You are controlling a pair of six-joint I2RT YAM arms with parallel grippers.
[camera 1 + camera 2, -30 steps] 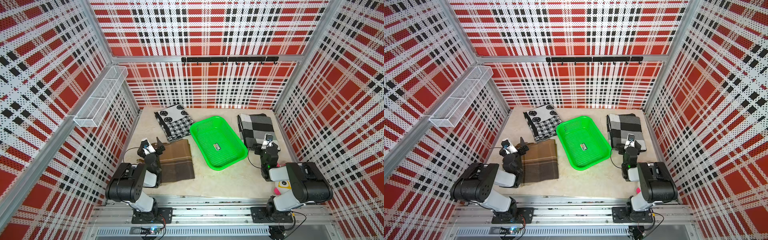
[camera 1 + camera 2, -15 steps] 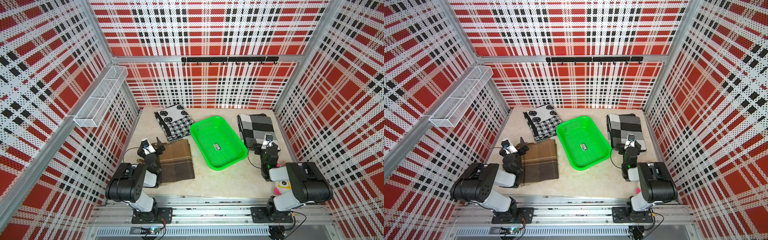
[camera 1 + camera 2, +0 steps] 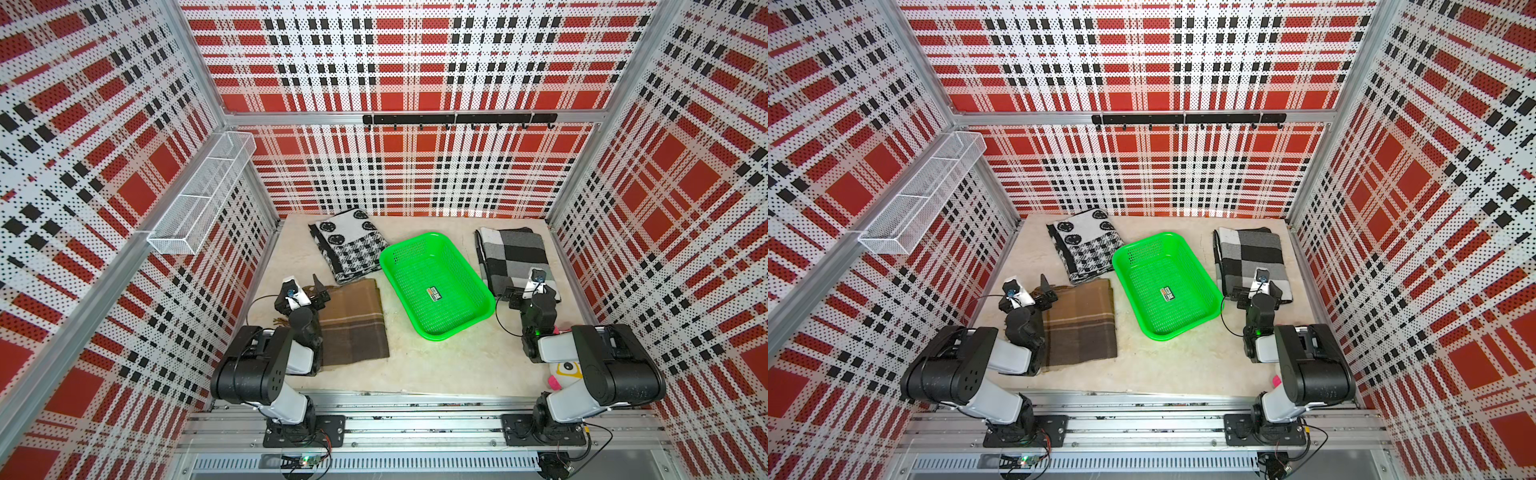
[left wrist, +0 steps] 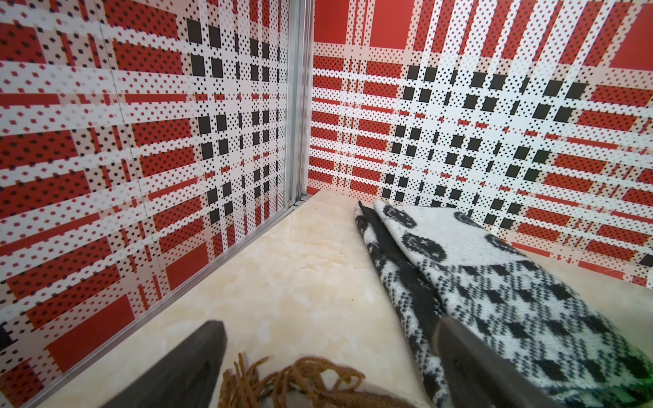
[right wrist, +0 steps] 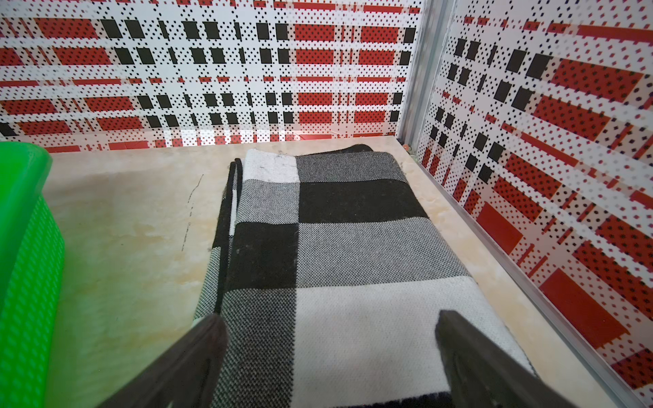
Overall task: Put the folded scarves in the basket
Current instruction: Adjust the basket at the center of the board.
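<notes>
The green basket (image 3: 436, 286) lies empty mid-table, a small sticker (image 3: 434, 294) inside; its wall (image 5: 24, 247) also shows in the right wrist view. Three folded scarves lie around it. A brown plaid one (image 3: 353, 324) is at the front left, and its fringe (image 4: 282, 378) lies between the fingers of my open left gripper (image 4: 328, 326). A black-and-white patterned one (image 3: 349, 245) is at the back left. A grey, black and white checked one (image 5: 335, 247) is on the right, and my open right gripper (image 5: 330, 318) hovers over its near end. Neither gripper holds anything.
A white wire rack (image 3: 203, 195) hangs on the left wall and a black hook rail (image 3: 457, 119) on the back wall. A plush toy (image 3: 563, 372) lies by the right arm's base. Plaid walls close in the table on three sides.
</notes>
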